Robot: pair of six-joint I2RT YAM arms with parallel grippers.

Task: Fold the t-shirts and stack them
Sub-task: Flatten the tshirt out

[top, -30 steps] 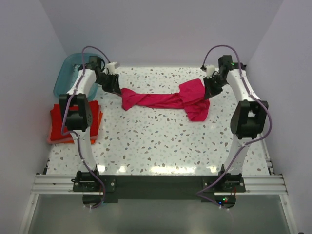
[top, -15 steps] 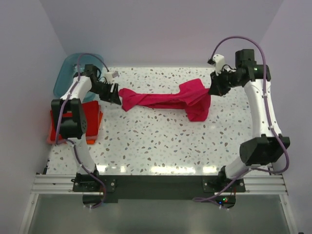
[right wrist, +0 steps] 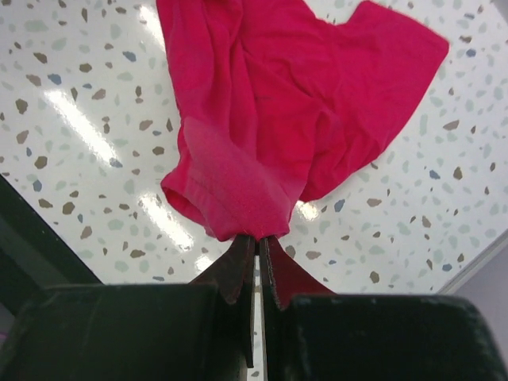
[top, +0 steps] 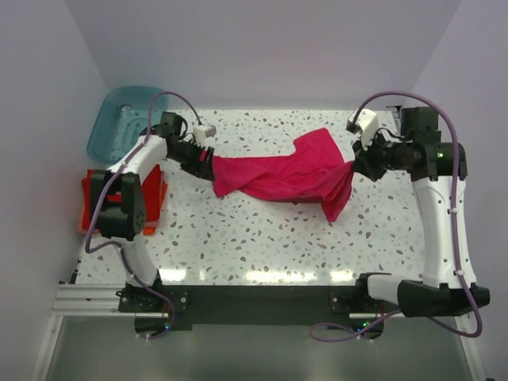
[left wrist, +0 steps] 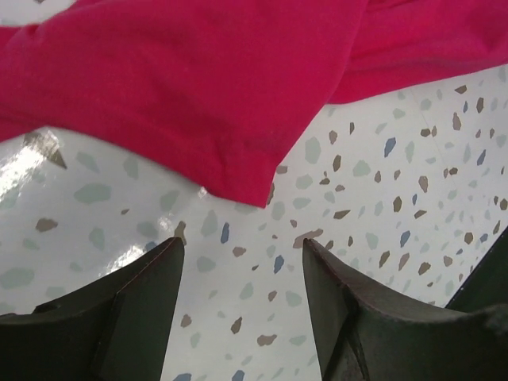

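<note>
Across the far half of the speckled table [top: 262, 238], the magenta t-shirt [top: 278, 178] is seen drawn out in a twisted band between the two arms. Its right end is pinched in the right gripper [right wrist: 255, 242], whose fingers are pressed together on a bunched fold. The left gripper [left wrist: 242, 254] is held low at the shirt's left edge, fingers spread wide with bare tabletop between them; the hem lies just beyond the tips. The folded red and orange t-shirts [top: 89, 210] are stacked at the table's left edge, partly hidden by the left arm. A teal tub [top: 119, 119] is noted in the far left corner.
</note>
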